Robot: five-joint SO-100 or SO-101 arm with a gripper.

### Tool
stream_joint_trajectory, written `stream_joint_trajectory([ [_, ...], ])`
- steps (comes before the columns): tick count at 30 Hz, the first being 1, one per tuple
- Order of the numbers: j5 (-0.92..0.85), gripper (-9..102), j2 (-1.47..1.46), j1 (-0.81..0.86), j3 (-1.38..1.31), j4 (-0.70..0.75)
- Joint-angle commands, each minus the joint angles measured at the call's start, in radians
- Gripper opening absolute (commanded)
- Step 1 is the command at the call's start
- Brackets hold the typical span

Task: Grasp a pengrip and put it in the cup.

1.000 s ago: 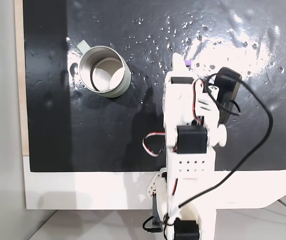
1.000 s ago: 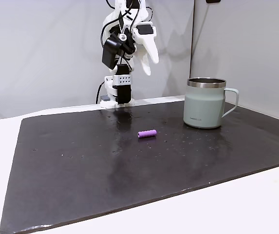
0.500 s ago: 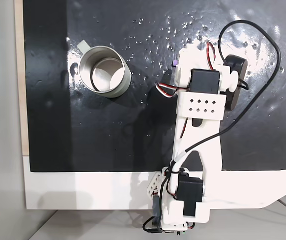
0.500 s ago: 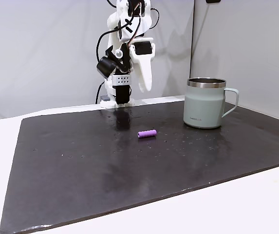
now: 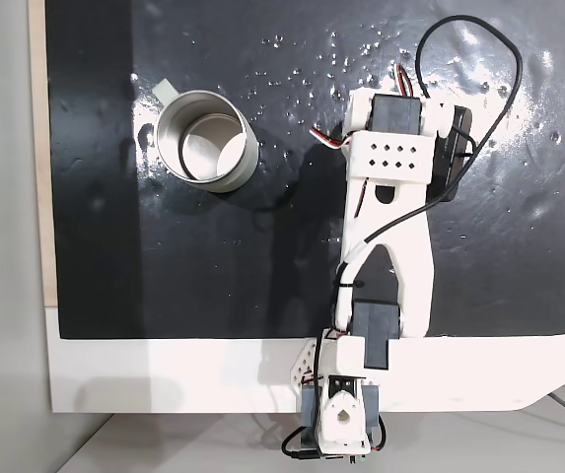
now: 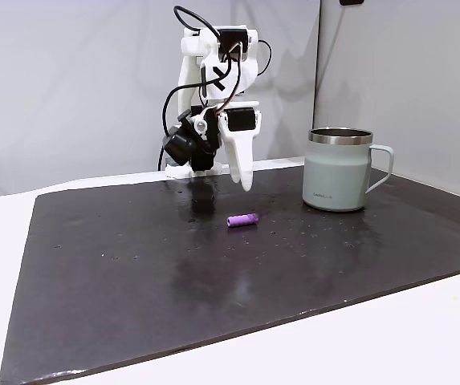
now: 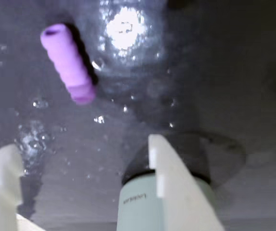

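Your gripper [image 7: 80,159] hangs spread wide and empty above the dark mat, its two white fingers [image 7: 174,187] apart with nothing between them. In the wrist view the pengrip [image 7: 68,62] lies beyond the fingertips and off toward the left finger, not centred in the gap, and its long axis runs slightly aslant to the line the fingers point along. In the side fixed view the gripper [image 6: 244,180] hovers just above and behind the pengrip [image 6: 242,220], not touching it. The cup [image 6: 339,169] stands upright, well to the pengrip's right.

purple ribbed pengrip [image 6: 242,220] flat on mat; upright metal cup [image 6: 339,169] well apart.
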Motion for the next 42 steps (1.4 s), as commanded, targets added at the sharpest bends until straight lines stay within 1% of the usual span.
stream_joint_trajectory([
  [1, -0.018, 26, -0.066, 0.026, -0.118, -0.017],
  [7, -0.035, 25, -0.196, 0.037, -0.196, -0.029],
  [15, -0.051, 24, -0.244, 0.021, -0.207, -0.084],
  [17, -0.052, 21, -0.252, 0.020, -0.207, -0.098],
  [20, -0.052, 11, -0.265, 0.020, -0.206, -0.101],
  [24, -0.051, 4, -0.265, 0.025, -0.198, -0.107],
  [27, -0.049, 0, -0.259, 0.032, -0.202, -0.109],
  [31, -0.054, 0, -0.202, 0.035, -0.186, -0.106],
  [36, -0.049, 0, -0.058, 0.018, -0.190, -0.043],
  [42, -0.046, 0, 0.069, 0.005, -0.255, 0.091],
])
